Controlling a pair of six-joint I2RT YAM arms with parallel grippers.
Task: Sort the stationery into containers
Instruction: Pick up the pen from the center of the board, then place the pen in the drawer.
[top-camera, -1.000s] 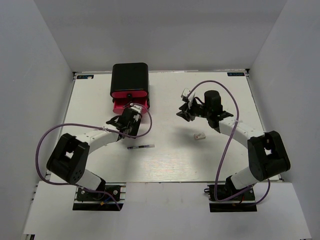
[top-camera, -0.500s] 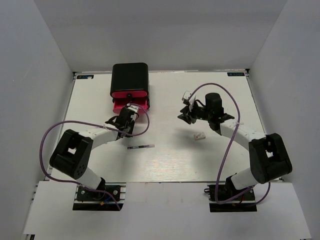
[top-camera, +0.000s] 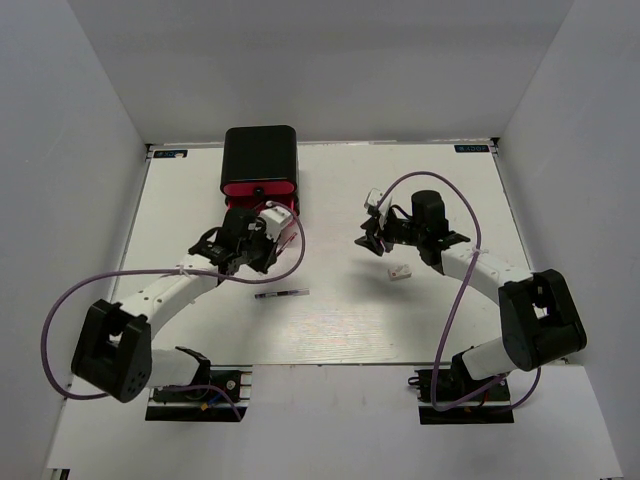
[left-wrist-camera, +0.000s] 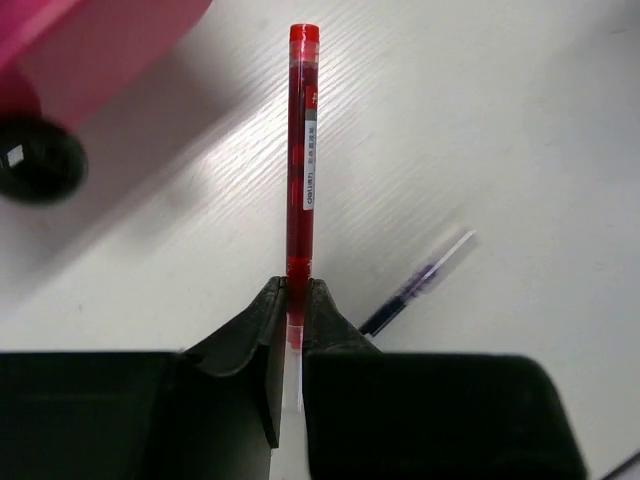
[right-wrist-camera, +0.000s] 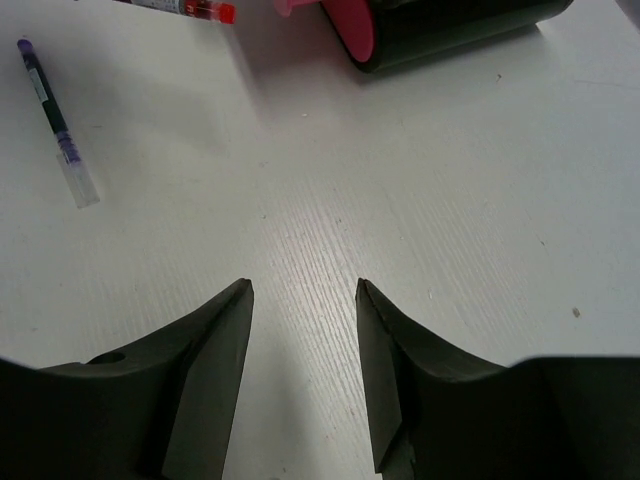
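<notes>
Right now you are delivering the red pen. Your left hand is pinching it by one end, the fingers closed down to the width of the barrel, and the rest of the pen is sticking straight out ahead of the fingertips, clear of the worktop. The drawer box is sitting just ahead of that hand. In the left wrist view a pink drawer and its black knob are lying ahead and to the left of the pen tip, near it but not touching. From above, the lowest drawer seems to be standing pulled out, though the hand is covering part of it.

For the next move, I judge you are needing to swing the pen tip leftward and forward over the open drawer, lower it so the barrel lies inside the walls, and only then spread the fingers.

Your right hand is hanging over bare worktop with its fingers partly open and nothing between them. The eraser is lying just behind and below that hand, and the dark pen is lying flat behind and to the right of your left hand. Both are waiting to be sorted.
</notes>
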